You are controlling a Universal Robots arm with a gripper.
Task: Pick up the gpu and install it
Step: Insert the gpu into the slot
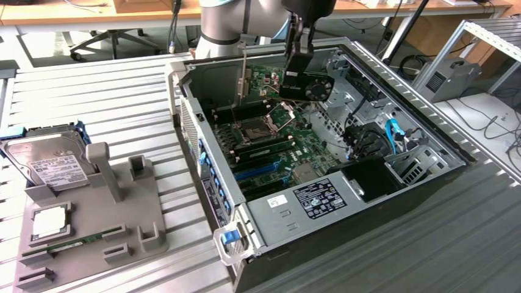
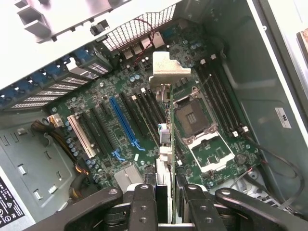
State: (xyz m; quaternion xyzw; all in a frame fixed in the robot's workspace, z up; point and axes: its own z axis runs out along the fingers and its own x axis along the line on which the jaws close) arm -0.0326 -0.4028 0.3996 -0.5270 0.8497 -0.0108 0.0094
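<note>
Wrist view – gripper point(image 2: 166, 195): the two dark fingers point(image 2: 143, 202) pinch the gpu point(image 2: 165, 154) from either face, the card seen edge-on between them.
Gpu: held upright on edge inside the open case point(image 1: 204, 159), at its far end; silver end bracket point(image 1: 244, 73) towards the exterior view's left, dark fan face towards its camera.
Gripper, exterior view point(image 1: 297, 61): it reaches down from above through the case's open side.
Below the card: the green motherboard point(image 2: 110, 96) – whether the card's lower edge touches it I cannot tell.
To one side: the open CPU socket point(image 2: 199, 118), just beside the card's line.
To the other side: black expansion slots and a blue slot point(image 2: 122, 120).
Obstacles: the perforated rear wall near the bracket; black cables and a blue cable point(image 1: 395, 134) by the drive bays at the exterior view's right.
Near end of case: the power supply point(image 1: 318, 198), well apart from the card.
Open room: above the case.
Outside the case: a gray holder point(image 1: 89, 232) with a hard drive point(image 1: 53, 168) and a memory stick point(image 1: 77, 244).
</note>
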